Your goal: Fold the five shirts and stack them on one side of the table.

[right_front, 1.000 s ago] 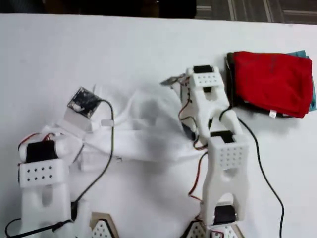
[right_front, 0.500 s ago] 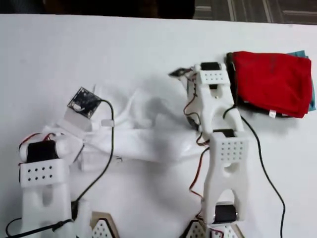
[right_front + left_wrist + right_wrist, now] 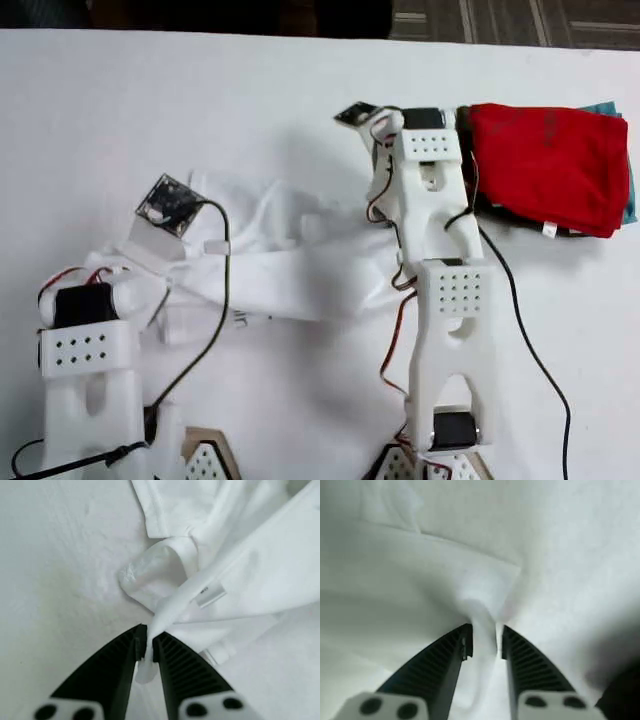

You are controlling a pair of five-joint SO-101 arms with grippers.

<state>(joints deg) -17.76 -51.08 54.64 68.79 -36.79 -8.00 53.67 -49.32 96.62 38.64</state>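
A white shirt (image 3: 300,255) lies crumpled and stretched across the middle of the white table (image 3: 150,100), between the two arms. My left gripper (image 3: 148,639) is shut on a thin fold at the shirt's (image 3: 250,575) left end, near the label. My right gripper (image 3: 486,632) is shut on a pinched ridge of the same shirt (image 3: 420,570) at its right end, beneath the right arm (image 3: 425,170). A folded stack with a red shirt (image 3: 550,165) on top sits at the right side of the table.
Under the red shirt, black (image 3: 480,205) and teal (image 3: 612,108) edges of other folded shirts peek out. The right arm stands close against the stack's left side. The left arm's base (image 3: 85,360) is at the front left. Cables trail beside both arms.
The right arm has moved toward the far side of the table, drawing the shirt's right end with it. The left arm has stayed put, holding its end.
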